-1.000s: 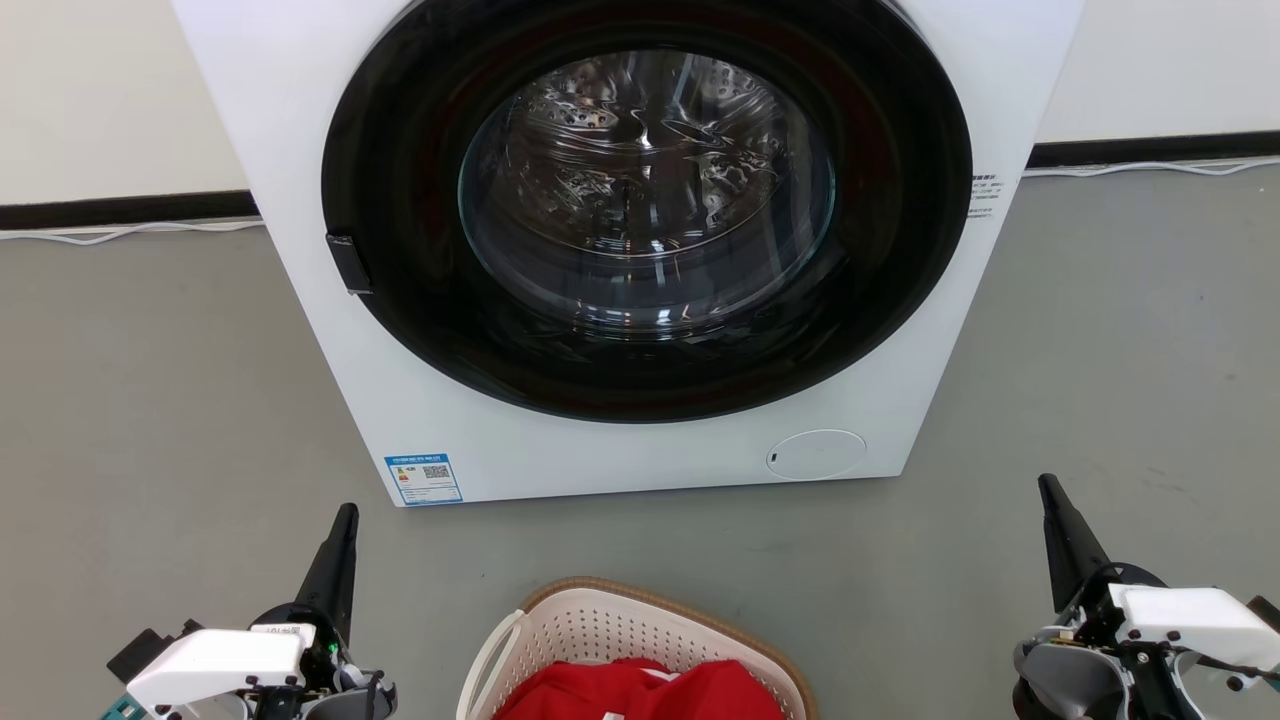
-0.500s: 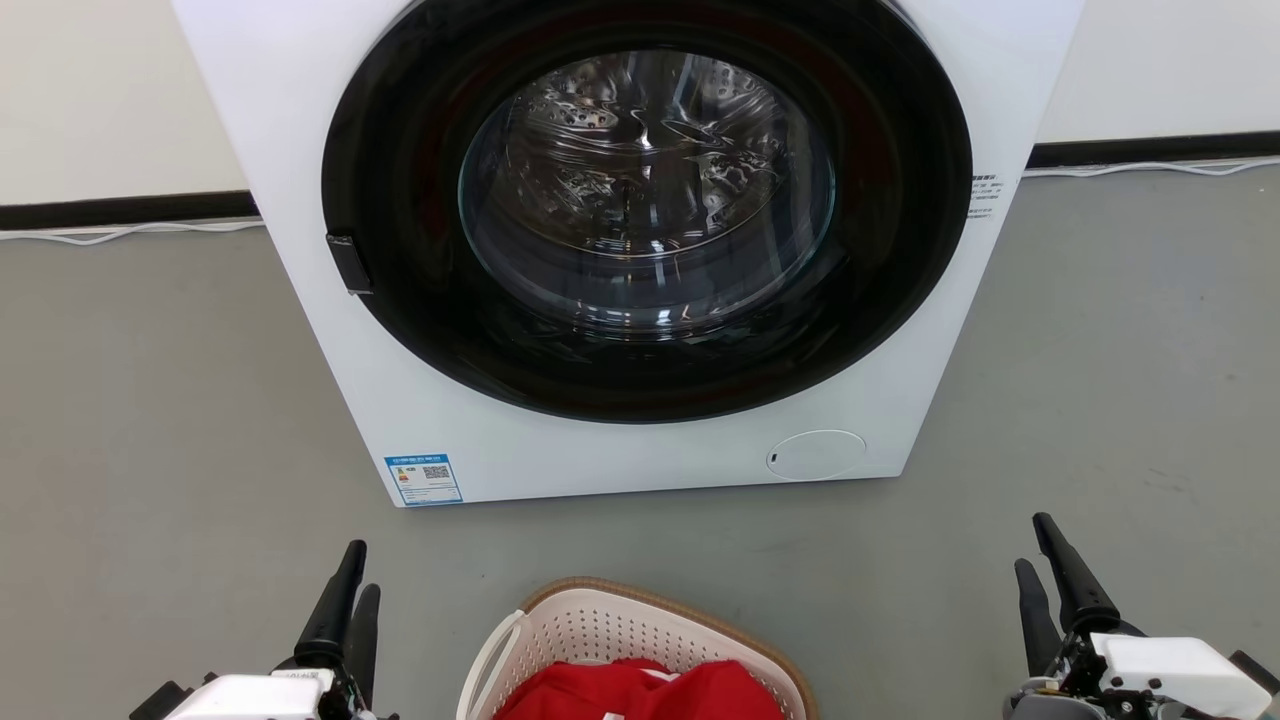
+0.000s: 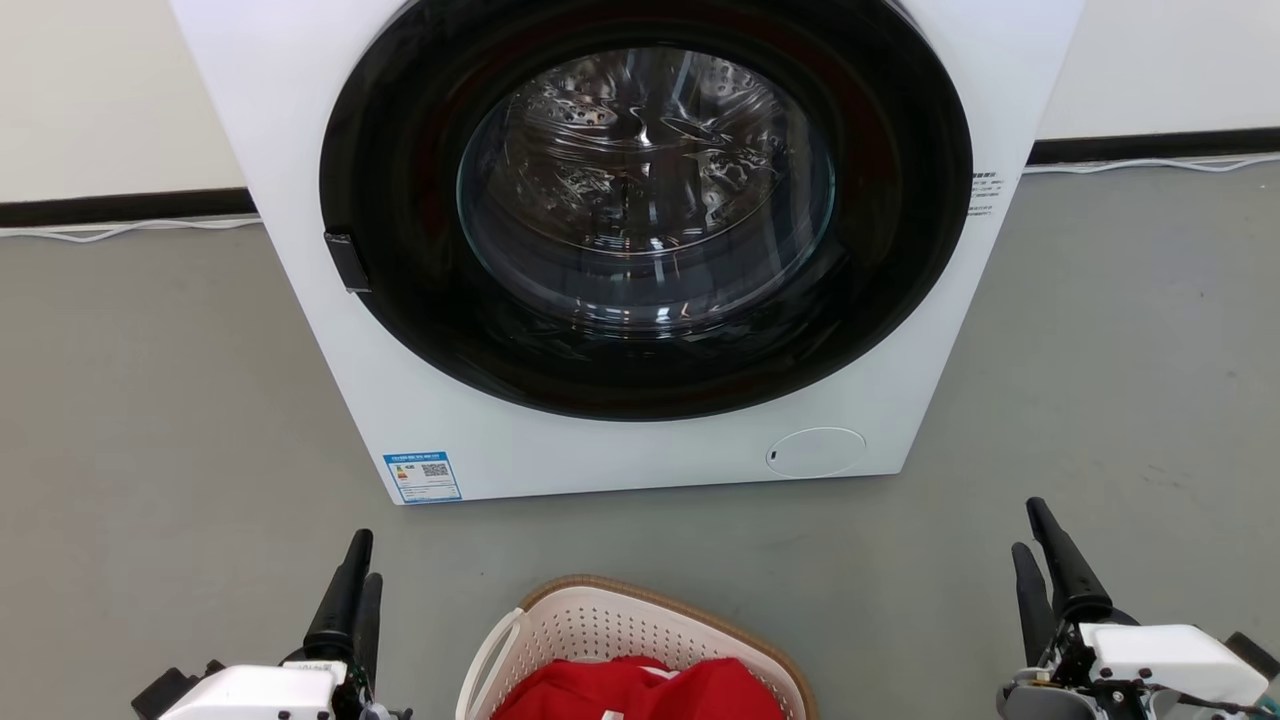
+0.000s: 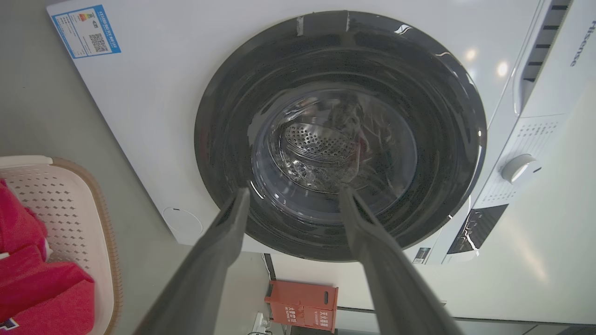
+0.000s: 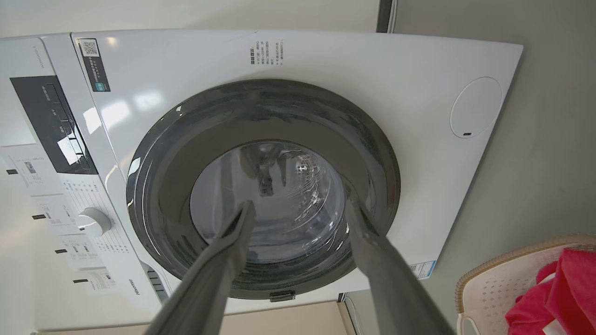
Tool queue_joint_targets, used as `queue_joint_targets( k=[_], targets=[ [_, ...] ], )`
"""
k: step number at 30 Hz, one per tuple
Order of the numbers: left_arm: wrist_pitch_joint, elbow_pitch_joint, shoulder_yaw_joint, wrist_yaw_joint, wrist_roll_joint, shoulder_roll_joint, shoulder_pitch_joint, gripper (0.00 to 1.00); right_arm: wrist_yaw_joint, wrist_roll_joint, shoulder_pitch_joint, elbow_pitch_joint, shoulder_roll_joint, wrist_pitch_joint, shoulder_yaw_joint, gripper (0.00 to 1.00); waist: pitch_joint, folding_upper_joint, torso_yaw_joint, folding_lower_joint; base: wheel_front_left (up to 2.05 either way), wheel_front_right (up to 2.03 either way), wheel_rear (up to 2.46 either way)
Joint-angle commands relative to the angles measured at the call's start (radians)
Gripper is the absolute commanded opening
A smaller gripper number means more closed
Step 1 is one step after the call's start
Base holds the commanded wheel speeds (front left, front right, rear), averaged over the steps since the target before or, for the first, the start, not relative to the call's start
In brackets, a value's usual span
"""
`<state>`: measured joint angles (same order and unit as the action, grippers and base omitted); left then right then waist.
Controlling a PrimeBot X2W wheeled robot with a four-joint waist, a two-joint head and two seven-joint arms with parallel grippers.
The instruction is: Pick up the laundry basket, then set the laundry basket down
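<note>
The laundry basket (image 3: 598, 628) stands on the grey floor at the bottom centre of the head view, cream-white with perforated walls and a brown rim, and red cloth (image 3: 640, 697) lies in it. My left gripper (image 3: 365, 560) is to its left and my right gripper (image 3: 1026, 528) far to its right, both apart from it with fingers pointing at the washing machine. In the left wrist view the left gripper (image 4: 293, 191) is open and holds nothing, with the basket (image 4: 70, 200) at the left edge. The right gripper (image 5: 299, 202) is likewise open, with the basket (image 5: 493, 288) at lower right.
A white front-loading washing machine (image 3: 620, 455) with its round dark door (image 3: 640, 210) closed stands just beyond the basket. A white cable (image 3: 120, 232) runs along the wall's dark skirting. A red box (image 4: 302, 304) sits beside the machine.
Both grippers have gone from shut to open. Each has also drawn back a little toward the bottom of the head view. The basket has not moved.
</note>
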<state>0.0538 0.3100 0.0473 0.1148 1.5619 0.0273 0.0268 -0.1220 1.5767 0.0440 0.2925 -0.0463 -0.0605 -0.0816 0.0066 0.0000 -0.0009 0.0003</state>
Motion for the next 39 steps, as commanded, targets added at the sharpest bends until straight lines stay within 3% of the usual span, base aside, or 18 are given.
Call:
queue_joint_targets(
  k=[1, 16, 28, 39],
  targets=[
    [-0.013, -0.038, -0.002, 0.005, -0.024, 0.006, 0.047, 1.0, -0.002, -0.02, 0.042, -0.042, -0.019, 0.016, 0.018, 1.0, 0.001, 0.0, 0.0, -0.0003, 0.0, 0.0, 0.0],
    [-0.054, -0.069, -0.019, 0.006, -0.18, 0.009, 0.058, 1.0, -0.003, -0.147, 0.054, -0.084, -0.052, 0.06, 0.088, 1.0, 0.004, 0.0, -0.002, -0.0003, 0.0, 0.0, 0.0],
    [-0.089, -0.079, -0.037, 0.007, -0.405, 0.01, 0.063, 1.0, -0.004, -0.311, 0.062, -0.108, -0.078, 0.096, 0.14, 1.0, 0.007, 0.0, -0.001, -0.0003, 0.0, 0.0, 0.0],
    [-0.121, -0.092, -0.066, -0.018, -0.591, 0.012, 0.071, 1.0, -0.004, -0.467, 0.065, -0.127, -0.084, 0.128, 0.161, 1.0, 0.011, 0.0, -0.002, -0.0003, 0.0, 0.0, 0.0]
  ],
)
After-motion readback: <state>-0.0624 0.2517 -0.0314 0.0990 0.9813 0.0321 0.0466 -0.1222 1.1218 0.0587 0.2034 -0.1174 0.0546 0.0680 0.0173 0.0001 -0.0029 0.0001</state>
